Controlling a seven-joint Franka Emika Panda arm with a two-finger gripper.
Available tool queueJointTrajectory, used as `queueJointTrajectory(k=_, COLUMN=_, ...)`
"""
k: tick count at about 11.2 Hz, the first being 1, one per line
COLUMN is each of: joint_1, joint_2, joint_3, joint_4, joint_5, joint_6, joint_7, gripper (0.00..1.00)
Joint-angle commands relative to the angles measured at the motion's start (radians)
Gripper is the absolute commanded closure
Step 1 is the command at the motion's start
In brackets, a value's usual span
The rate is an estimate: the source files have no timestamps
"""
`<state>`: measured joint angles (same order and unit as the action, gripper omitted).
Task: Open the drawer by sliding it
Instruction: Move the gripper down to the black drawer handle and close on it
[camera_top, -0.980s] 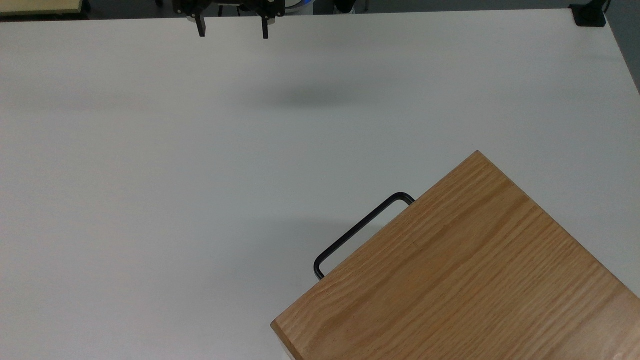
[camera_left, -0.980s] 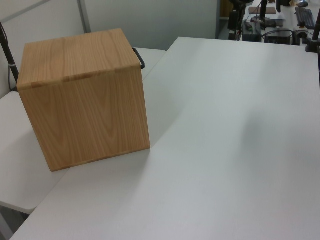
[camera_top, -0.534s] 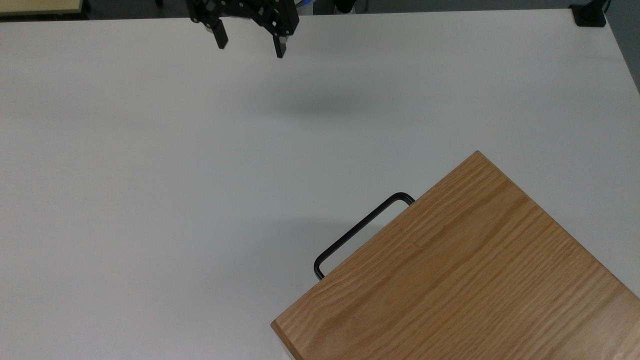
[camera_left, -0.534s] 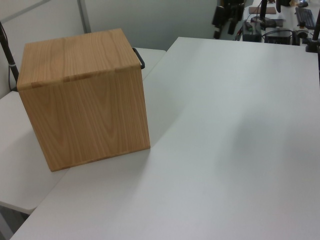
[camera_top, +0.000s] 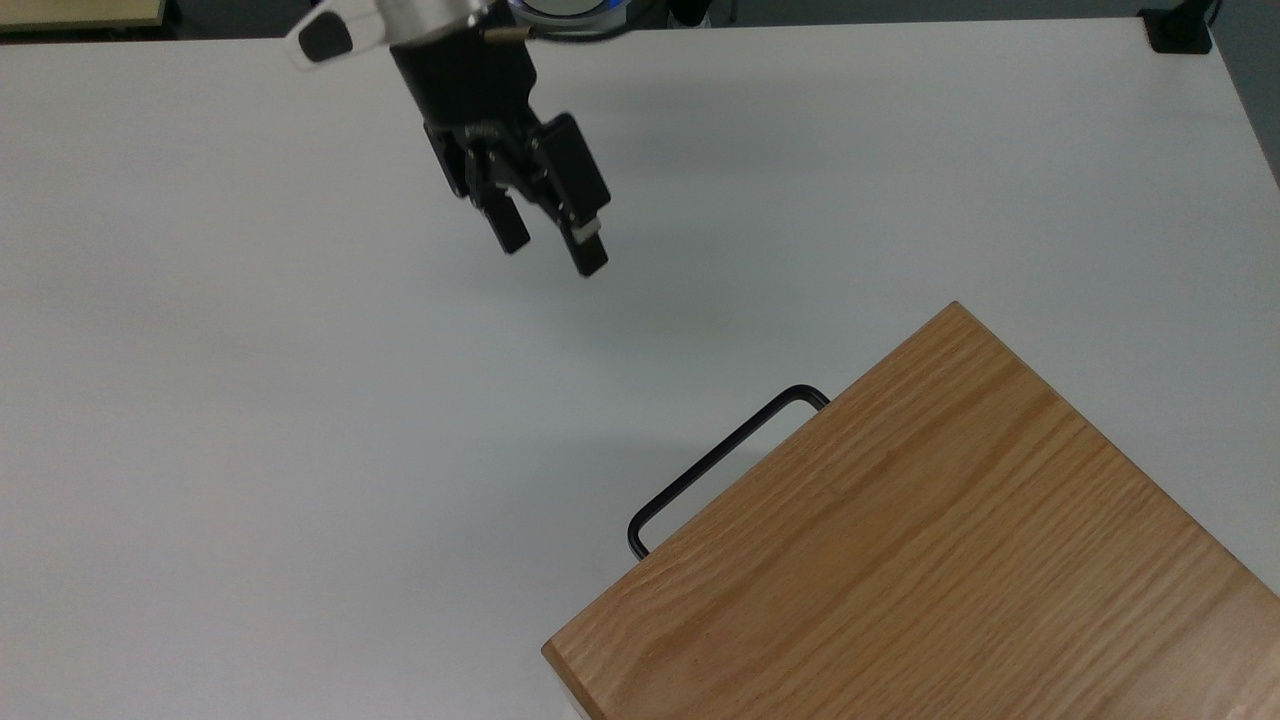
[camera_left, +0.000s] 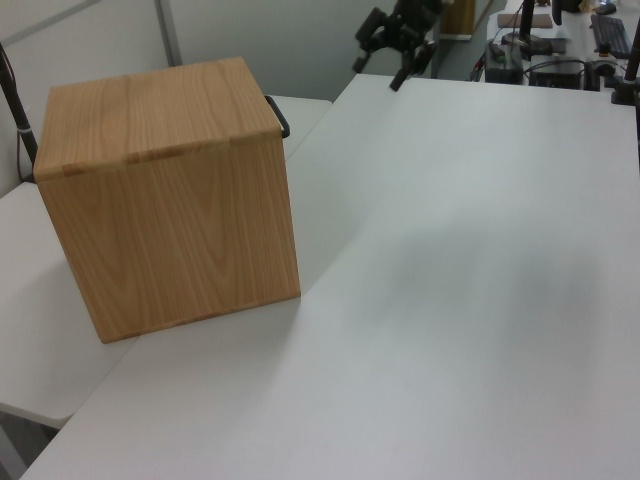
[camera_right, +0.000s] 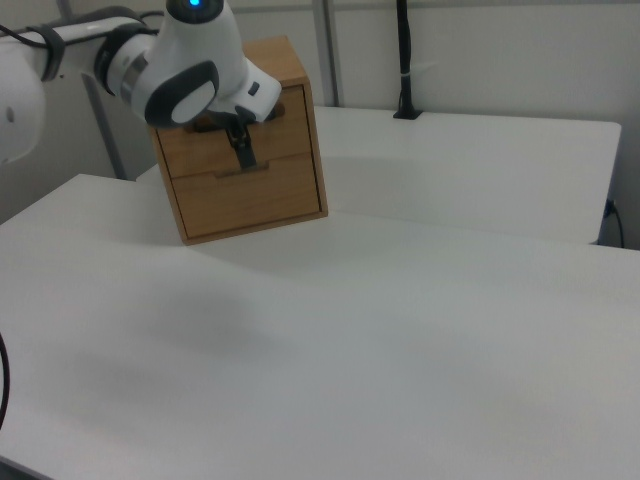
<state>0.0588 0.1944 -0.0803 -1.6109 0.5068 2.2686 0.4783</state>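
Observation:
An oak cabinet (camera_top: 930, 540) stands at the top view's lower right. The black bar handle (camera_top: 720, 460) of its shut drawer pokes out from under the cabinet top, pointing toward the top view's upper left. In the left view the handle (camera_left: 279, 117) shows behind the cabinet (camera_left: 170, 200). My gripper (camera_top: 552, 252) hangs open over the white table (camera_top: 300, 450), well up and left of the handle, with nothing between its fingers. It also appears high at the left view's top (camera_left: 378, 72). In the right view the arm's white wrist (camera_right: 190, 70) partly covers the upper drawer front (camera_right: 290, 125).
A black clamp (camera_top: 1180, 30) sits on the table's far right corner in the top view. A black pole (camera_right: 403, 60) rises behind the table in the right view. Desks with equipment (camera_left: 560, 40) stand beyond the table in the left view.
The gripper has come down from the top view's upper edge toward the lower right, closer to the handle, and has turned. It stays open. The cabinet has not moved.

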Motion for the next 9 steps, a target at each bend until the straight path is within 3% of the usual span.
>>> queueJointTrajectory(k=1, joint_1=0.032, joint_2=0.086, joint_3=0.014, joint_4=0.047, joint_5=0.099, joint_6=0.174, joint_7=0.074, gripper=0.00)
queueJointTrajectory(k=2, joint_1=0.067, joint_2=0.141, joint_3=0.019, joint_4=0.063, joint_5=0.137, joint_6=0.281, joint_7=0.072, gripper=0.00)
queueJointTrajectory(k=3, joint_1=0.085, joint_2=0.184, joint_3=0.030, joint_4=0.087, joint_5=0.153, joint_6=0.389, joint_7=0.074, gripper=0.18)
queueJointTrajectory(k=5, joint_1=0.096, joint_2=0.229, joint_3=0.092, joint_4=0.098, joint_5=0.173, joint_6=0.521, joint_7=0.072, gripper=0.39)
queueJointTrajectory(k=6, joint_1=0.096, joint_2=0.240, joint_3=0.108, joint_4=0.101, joint_5=0.174, joint_6=0.564, joint_7=0.072, gripper=0.60)
queueJointTrajectory(k=9, joint_1=0.095, joint_2=0.270, joint_3=0.132, joint_4=0.141, joint_5=0.174, joint_6=0.577, joint_7=0.074, gripper=0.70)
